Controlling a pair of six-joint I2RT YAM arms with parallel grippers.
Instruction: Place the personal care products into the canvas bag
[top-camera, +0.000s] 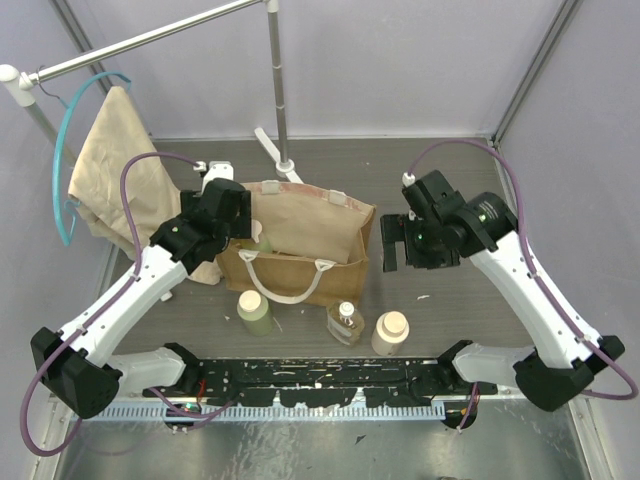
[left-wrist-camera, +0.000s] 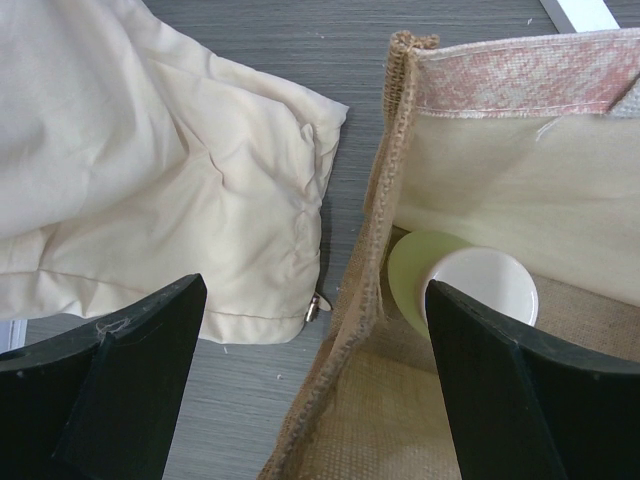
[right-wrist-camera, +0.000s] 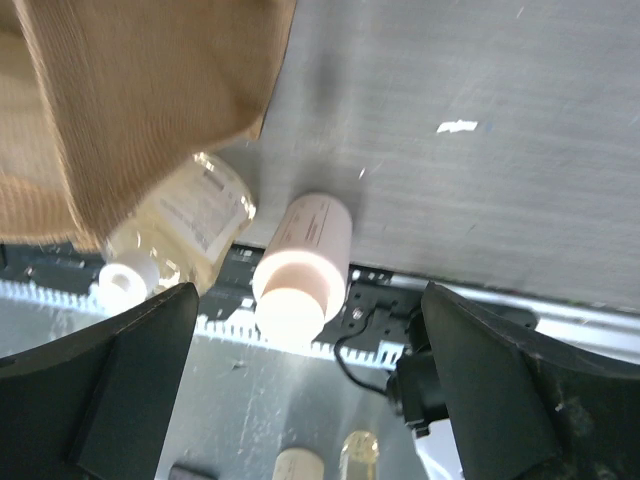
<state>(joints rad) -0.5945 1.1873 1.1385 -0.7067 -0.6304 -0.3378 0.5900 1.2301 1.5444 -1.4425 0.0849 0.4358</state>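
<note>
Judging from the layout, time to fetch the next bottle. Already inside the canvas bag (top-camera: 345, 275), upright in its left corner: one pale green bottle (left-wrist-camera: 465, 290). Not yet packed, standing on the bench (top-camera: 430, 310) just in front of the bag: the second green bottle (top-camera: 254, 311), the amber bottle (top-camera: 346, 322) and the cream bottle (top-camera: 391, 332).

Probably best to take the cream bottle with the right arm, as the nearest one. Come down straight over the wide cap, close on the body below it, and keep off the amber bottle just beside. Lift fully above the rim before crossing, so as not to push the soft wall inwards.

State of the right fingers (right-wrist-camera: 110, 390): spread wide, nothing held, hanging to the right of the bag and looking down toward the near bottles. State of the left fingers (left-wrist-camera: 100, 400): also wide apart and empty, poised over the left rim of the bag, next to the limp beige cloth (left-wrist-camera: 150, 180).
</note>
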